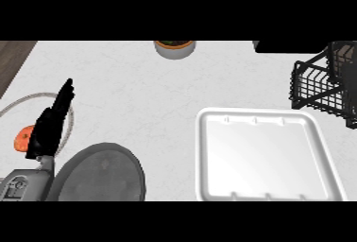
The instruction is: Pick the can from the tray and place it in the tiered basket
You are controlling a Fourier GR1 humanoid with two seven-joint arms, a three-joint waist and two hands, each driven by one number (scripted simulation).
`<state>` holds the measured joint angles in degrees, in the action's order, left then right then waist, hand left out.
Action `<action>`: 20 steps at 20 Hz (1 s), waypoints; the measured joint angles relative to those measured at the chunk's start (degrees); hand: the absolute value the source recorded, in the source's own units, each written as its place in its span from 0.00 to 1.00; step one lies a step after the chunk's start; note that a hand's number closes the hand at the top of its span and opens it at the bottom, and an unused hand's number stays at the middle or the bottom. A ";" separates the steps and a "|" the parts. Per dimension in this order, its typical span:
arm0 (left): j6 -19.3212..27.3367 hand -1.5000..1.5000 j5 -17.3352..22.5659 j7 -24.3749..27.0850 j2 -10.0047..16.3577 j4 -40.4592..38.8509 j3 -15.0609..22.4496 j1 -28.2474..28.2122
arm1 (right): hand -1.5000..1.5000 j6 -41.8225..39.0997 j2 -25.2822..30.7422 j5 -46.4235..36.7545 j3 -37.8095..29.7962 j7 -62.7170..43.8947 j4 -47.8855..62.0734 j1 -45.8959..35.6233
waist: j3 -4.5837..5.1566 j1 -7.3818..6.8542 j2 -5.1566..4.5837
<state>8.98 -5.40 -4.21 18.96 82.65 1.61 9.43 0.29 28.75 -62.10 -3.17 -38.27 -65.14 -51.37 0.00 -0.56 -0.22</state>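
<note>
Can: its place cannot be told with certainty. A grey rounded shape (343,56) behind the wires of the tiered basket (317,87), at 2 o'clock, may be it, but the frame's right edge cuts it off. The basket is of black wire and stands on the white marbled worktop (140,94) at the right edge. The tray (203,151), white with a raised rim and rounded corners, lies at 5 o'clock, near the basket but apart from it; its floor shows only plain white.

Left robot hand (47,130): black, at 9 o'clock, fingers straight and pressed together, tips toward 12 o'clock, pinching and holding nothing. It stands well apart from both tray and basket. Its grey forearm (24,184) enters from the lower edge at 7 o'clock.

Behind this hand a white-rimmed plate (28,96) lies at 9 o'clock, cut by the left edge. An orange object (23,137) rests on it, partly hidden by the hand. Just beside the forearm, at 7 o'clock, lies a grey disc (101,172), round and flat, reaching to the lower edge.

At 12 o'clock a white pot (174,49) holding brown soil sits at the far edge of the worktop. A dark block (289,46) sits at 1 o'clock, just beyond the basket. A wooden strip (14,56) borders the worktop at 10 o'clock.
</note>
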 measured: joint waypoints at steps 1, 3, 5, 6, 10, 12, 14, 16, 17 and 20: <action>-0.01 0.50 -0.12 0.21 -0.27 0.36 0.23 -0.56 | 1.00 -0.62 0.97 -1.07 0.35 0.02 0.94 -0.23 | 0.01 -0.04 0.04; -0.46 0.50 -0.01 0.22 -0.06 0.23 -0.20 -0.30 | 1.00 0.19 2.96 -2.71 0.06 1.22 4.21 -0.39 | 0.01 -0.13 0.00; -0.85 0.50 0.05 0.12 0.06 0.18 -0.76 0.01 | 1.00 1.11 4.78 -3.22 -0.85 3.26 6.73 -0.35 | 0.00 -0.08 0.01; -1.23 0.50 0.22 -0.14 0.24 0.99 -0.99 -0.53 | 1.00 1.68 5.41 -3.53 -1.21 4.30 8.42 -0.62 | 0.00 -0.16 0.03; -1.34 0.50 -0.32 0.94 -0.21 -0.65 -1.74 -0.02 | 1.00 3.17 8.03 -2.60 -3.22 10.53 13.62 -0.41 | 0.00 -0.08 0.03; -1.69 0.50 -0.47 -0.15 -0.11 0.79 -1.79 -0.40 | 1.00 3.25 9.21 -1.59 -4.40 13.76 16.30 -0.72 | -0.03 -0.17 0.03; -1.07 0.50 -1.29 0.26 -0.96 0.27 -1.53 -0.26 | 1.00 3.38 9.51 -0.37 -5.42 16.41 18.05 -0.30 | -0.02 -0.07 0.04; -1.60 0.50 -1.14 0.13 -0.84 0.46 -1.87 -0.27 | 1.00 4.49 9.29 1.13 -6.68 19.11 19.89 0.00 | 0.22 -0.22 0.15; -1.64 0.50 -1.23 -0.24 -0.98 1.32 -1.73 -0.64 | 1.00 4.09 9.68 1.81 -7.35 20.22 21.36 -0.78 | 0.24 -0.38 0.16; -1.51 0.50 -1.88 -1.14 -1.59 1.34 -1.41 0.22 | 1.00 5.11 9.25 3.64 -8.91 23.31 24.28 -1.05 | 0.53 -0.53 0.24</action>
<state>7.47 -7.28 -5.35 17.37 83.99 0.20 9.65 5.40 37.99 -58.46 -12.07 -14.95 -40.86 -52.42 0.53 -1.08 0.02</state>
